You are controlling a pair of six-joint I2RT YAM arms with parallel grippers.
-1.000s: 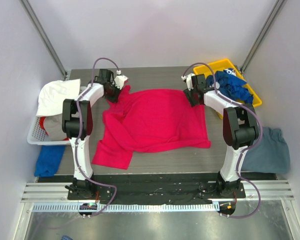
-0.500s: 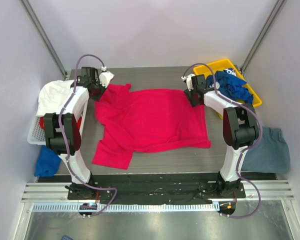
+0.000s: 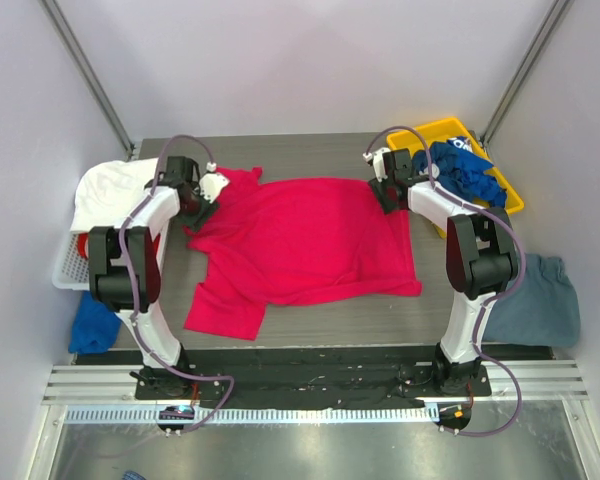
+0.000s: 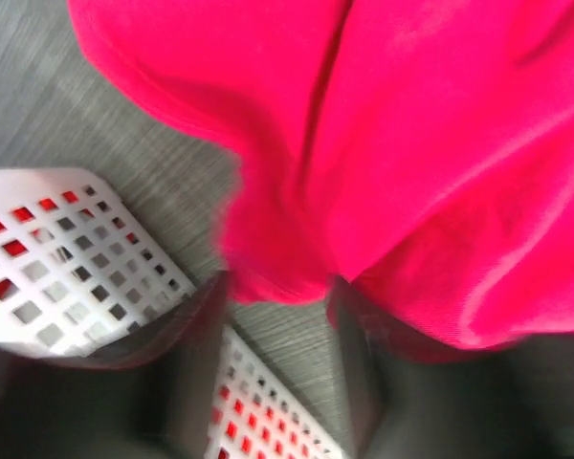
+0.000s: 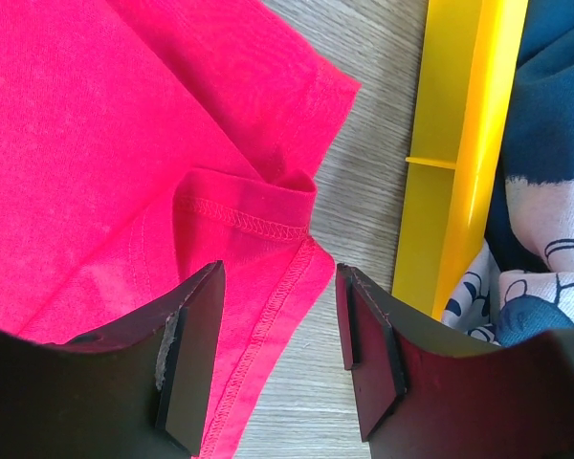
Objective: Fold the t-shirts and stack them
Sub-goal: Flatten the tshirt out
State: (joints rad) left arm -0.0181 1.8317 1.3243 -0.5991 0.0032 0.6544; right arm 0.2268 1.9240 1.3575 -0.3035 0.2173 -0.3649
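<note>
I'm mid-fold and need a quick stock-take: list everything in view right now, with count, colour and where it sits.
pink-red t-shirt: one, bright pink-red, spread across the middle of the table
blue printed shirts: a heap, count unclear, royal blue with white print, in the yellow bin
grey-blue shirt: one, slate grey-blue, at the table's right edge
blue cloth: one, royal blue, near left, beside the basket
white cloth: one, white, on top of the basket
yellow bin: one, yellow, far right corner
white basket: one, white, left edge
table: one, grey wood grain
left hand: open, at the t-shirt's far left corner
right hand: open, over the t-shirt's far right hem
</note>
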